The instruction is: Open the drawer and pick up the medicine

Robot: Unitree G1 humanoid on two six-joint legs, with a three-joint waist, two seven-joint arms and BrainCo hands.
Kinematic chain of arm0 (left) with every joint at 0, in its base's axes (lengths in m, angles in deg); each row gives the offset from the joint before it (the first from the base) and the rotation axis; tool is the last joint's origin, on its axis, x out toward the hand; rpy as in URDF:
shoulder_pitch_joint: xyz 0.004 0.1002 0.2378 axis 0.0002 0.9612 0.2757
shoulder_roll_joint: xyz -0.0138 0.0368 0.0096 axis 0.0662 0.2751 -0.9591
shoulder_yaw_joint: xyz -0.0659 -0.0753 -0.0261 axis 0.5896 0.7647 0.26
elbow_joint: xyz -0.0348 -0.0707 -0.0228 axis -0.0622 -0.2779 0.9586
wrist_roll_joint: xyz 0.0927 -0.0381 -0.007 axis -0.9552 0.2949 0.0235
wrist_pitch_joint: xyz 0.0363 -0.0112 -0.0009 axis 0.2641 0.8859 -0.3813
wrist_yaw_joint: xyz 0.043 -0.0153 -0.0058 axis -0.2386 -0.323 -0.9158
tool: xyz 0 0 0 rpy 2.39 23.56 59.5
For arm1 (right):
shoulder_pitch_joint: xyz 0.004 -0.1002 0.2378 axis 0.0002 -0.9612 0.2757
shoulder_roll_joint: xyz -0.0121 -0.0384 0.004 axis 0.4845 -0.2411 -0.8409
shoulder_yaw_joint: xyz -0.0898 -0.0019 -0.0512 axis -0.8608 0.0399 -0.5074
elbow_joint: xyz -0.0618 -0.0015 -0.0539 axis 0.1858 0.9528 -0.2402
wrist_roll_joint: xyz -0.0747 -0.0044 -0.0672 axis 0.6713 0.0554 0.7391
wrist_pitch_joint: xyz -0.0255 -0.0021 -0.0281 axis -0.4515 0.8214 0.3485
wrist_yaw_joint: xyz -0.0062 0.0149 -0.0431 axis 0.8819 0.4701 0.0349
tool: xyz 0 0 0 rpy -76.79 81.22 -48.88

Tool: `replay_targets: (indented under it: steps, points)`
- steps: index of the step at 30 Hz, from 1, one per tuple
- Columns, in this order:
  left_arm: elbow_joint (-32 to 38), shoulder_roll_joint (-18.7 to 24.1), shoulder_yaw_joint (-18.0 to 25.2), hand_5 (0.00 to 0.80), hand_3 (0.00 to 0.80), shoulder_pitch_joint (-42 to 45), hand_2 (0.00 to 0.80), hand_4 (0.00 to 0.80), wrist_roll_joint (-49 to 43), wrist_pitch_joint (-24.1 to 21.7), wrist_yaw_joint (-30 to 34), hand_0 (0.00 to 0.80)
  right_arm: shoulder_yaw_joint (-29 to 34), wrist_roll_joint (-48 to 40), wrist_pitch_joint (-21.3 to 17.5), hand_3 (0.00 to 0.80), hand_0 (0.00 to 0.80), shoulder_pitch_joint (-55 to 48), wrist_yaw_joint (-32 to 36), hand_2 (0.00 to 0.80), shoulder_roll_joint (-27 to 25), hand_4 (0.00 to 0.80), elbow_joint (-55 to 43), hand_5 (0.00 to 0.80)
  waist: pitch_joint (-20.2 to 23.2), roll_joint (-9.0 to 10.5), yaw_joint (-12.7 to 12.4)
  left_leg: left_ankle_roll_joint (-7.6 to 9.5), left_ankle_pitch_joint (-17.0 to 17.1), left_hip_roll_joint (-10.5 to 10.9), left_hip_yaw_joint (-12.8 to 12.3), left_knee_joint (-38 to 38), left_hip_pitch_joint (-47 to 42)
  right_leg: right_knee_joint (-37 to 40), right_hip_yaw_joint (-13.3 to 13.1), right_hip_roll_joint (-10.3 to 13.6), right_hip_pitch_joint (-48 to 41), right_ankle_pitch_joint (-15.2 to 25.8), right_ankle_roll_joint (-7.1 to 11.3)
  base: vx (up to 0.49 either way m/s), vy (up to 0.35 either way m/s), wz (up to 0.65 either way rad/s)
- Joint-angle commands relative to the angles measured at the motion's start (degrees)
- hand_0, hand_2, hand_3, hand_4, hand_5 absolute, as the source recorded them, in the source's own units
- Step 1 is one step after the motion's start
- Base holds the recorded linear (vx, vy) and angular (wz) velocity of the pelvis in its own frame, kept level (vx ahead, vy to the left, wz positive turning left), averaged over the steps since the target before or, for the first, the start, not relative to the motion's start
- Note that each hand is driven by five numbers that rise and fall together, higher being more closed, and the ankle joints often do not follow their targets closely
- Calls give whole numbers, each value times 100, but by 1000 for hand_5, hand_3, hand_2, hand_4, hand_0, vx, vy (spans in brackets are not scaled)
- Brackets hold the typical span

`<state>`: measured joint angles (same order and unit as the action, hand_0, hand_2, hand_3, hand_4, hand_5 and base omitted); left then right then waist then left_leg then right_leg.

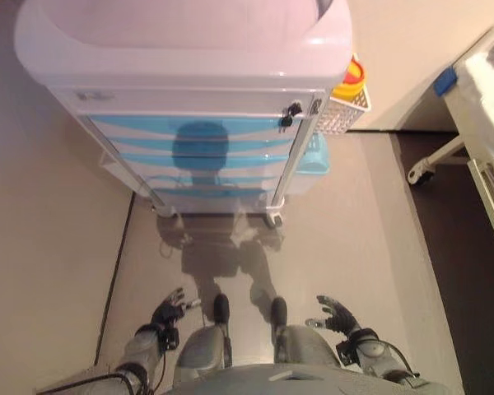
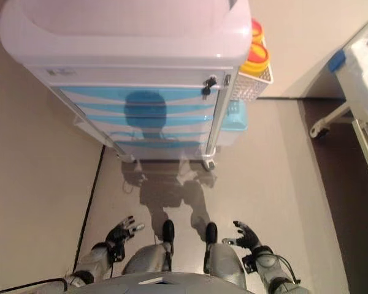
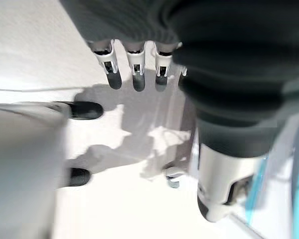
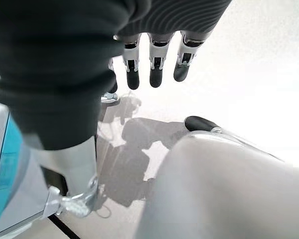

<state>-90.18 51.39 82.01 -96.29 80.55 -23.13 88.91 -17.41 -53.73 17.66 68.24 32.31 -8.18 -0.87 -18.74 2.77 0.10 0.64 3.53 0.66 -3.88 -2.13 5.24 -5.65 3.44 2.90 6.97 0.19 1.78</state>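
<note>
A white medical cart (image 1: 189, 49) stands ahead of me, its front stacked with several blue-fronted drawers (image 1: 198, 144), all closed. A small dark key lock (image 1: 291, 111) sits at the upper right of the drawer stack. No medicine shows in any view. My left hand (image 1: 170, 312) hangs low at the left, well short of the cart, fingers (image 3: 134, 69) relaxed and empty. My right hand (image 1: 337, 313) hangs low at the right, likewise open and empty, its fingers (image 4: 157, 69) straight over the floor.
A white wire basket (image 1: 344, 111) with a yellow container (image 1: 351, 82) hangs on the cart's right side, with a light blue bin (image 1: 313, 156) below it. A bed frame (image 1: 477, 123) with a castor stands at the far right. Bare floor lies between me and the cart.
</note>
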Motion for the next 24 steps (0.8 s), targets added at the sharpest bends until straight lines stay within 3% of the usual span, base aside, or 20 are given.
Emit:
replay_targets:
  steps: [1, 5, 9, 12, 20, 24]
  points:
    - [266, -7, 318, 0, 0, -226, 0, 0, 973, -339, 245, 0, -276, -221, -147, 0, 0, 69, -197, 0, -58, 0, -489, 0, -213, 129, 80, 385, -987, 291, -8, -1149, 493, -830, -221, 33, 530, -102, 176, -42, 97, -21]
    - [919, 75, 462, 0, 0, -605, 0, 0, 2022, -396, 555, 0, -317, -376, -189, 0, 0, 174, -193, 0, -101, 0, -657, 0, -388, 314, 156, 457, -1142, 251, -93, -1635, 1005, -1181, -403, 11, 1048, -68, 202, -68, 70, -20]
    - [1833, 201, 415, 0, 0, -1049, 0, 0, 3195, -734, 820, 0, -385, -481, -201, 0, 0, 196, -274, 0, -207, 0, -913, 0, -545, 465, 267, 491, -1358, 205, -157, -2198, 1539, -1429, -573, -78, 1511, -22, 199, -57, 86, -18]
    - [2218, 562, 480, 0, 0, -1570, 0, 0, 3857, -740, 903, 0, -500, -553, -316, 0, 0, 174, -204, 0, -264, 0, -994, 0, -623, 614, 350, 496, -1507, 143, -216, -2527, 1823, -1473, -643, -139, 1741, 60, 211, -38, 3, -25]
    - [1976, 1503, 783, 0, 0, -3211, 0, 0, 5069, -463, 1239, 0, -790, -842, -444, 0, 0, -12, -168, 0, -257, 0, -1161, 0, -673, 947, 597, 510, -1934, -17, -345, -3343, 2374, -1505, -706, -210, 2021, 165, 216, -3, -53, -17]
    - [1716, 1899, 797, 0, 0, -4077, 0, 0, 5658, -415, 1218, 0, -919, -900, -541, 0, 0, -148, -200, 0, -219, 0, -1127, 0, -666, 1025, 728, 521, -2074, -53, -366, -3575, 2540, -1543, -762, -270, 2112, 160, 211, 22, -69, -10]
